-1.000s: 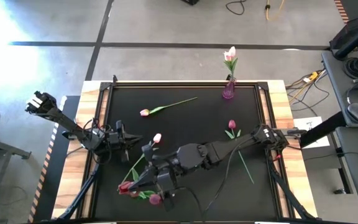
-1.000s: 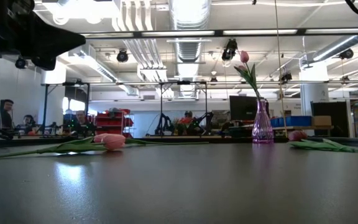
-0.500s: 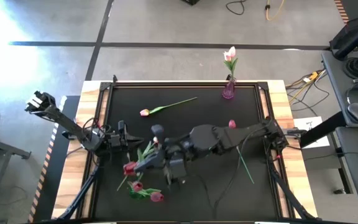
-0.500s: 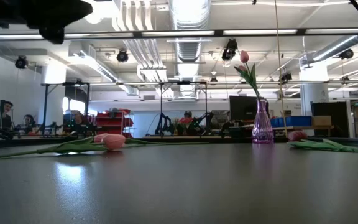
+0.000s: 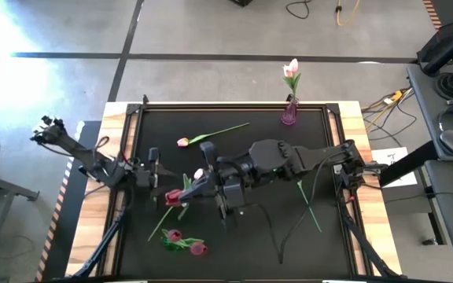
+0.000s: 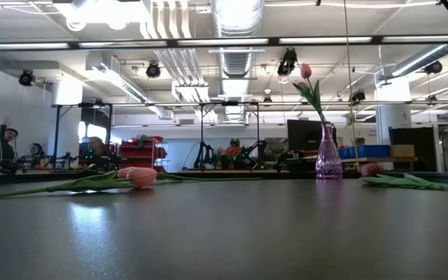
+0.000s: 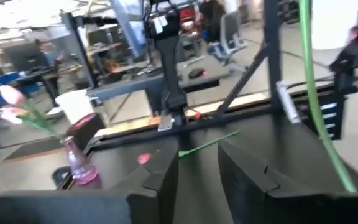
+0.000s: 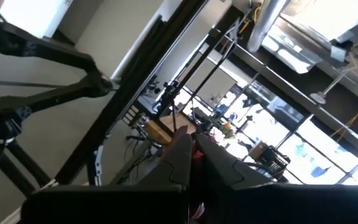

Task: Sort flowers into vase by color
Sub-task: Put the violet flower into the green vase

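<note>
A black mat (image 5: pixel 242 236) is covering the desk (image 5: pixel 110 126), leaving its pale wooden edges showing. Beyond it, cables (image 5: pixel 309 9) are lying on the grey floor. In the low view, people (image 6: pixel 6 144), hard to make out, are sitting in the room behind.

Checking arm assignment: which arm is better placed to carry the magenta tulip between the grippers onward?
Right, probably. The right gripper is shut on the magenta tulip, and its base stands nearer the purple vase. The left gripper waits open beside it.
</note>
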Tool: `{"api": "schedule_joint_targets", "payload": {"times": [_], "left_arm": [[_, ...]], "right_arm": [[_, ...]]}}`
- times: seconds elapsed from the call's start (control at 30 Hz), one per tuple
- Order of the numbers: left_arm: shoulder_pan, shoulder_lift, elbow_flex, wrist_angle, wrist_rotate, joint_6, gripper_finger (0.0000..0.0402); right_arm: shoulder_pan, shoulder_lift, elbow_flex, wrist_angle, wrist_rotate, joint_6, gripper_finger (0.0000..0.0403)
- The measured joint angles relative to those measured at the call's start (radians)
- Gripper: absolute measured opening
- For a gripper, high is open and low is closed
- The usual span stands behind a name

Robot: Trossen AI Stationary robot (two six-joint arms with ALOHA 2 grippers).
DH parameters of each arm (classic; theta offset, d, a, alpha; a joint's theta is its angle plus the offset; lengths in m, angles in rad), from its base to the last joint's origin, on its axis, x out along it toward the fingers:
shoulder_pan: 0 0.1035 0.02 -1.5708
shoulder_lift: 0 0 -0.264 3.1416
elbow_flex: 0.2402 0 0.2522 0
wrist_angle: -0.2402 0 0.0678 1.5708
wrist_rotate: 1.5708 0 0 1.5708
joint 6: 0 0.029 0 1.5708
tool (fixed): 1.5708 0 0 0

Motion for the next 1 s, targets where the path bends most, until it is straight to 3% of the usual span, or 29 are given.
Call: {"api": "schedule_joint_targets", "payload": {"times": [0.27,0.57,0.87,1.0], "left_arm": [[0.066,-0.065,0.02,0.043,0.298,-0.032,0.012],[0.104,0.025,0.006,0.189,0.423,-0.046,0.0121],[0.135,0.116,0.074,0.201,0.438,-0.055,0.0121],[0.146,0.151,0.104,0.195,0.506,-0.055,0.0121]], "right_arm": [[-0.002,0.003,-0.002,-0.005,-0.002,-0.006,0.0013],[-0.017,0.003,-0.011,0.014,-0.001,-0.015,0.0013],[-0.023,0.004,-0.045,0.032,0.0,-0.018,0.0013],[-0.023,0.005,-0.067,0.058,0.001,-0.031,0.0013]]}}
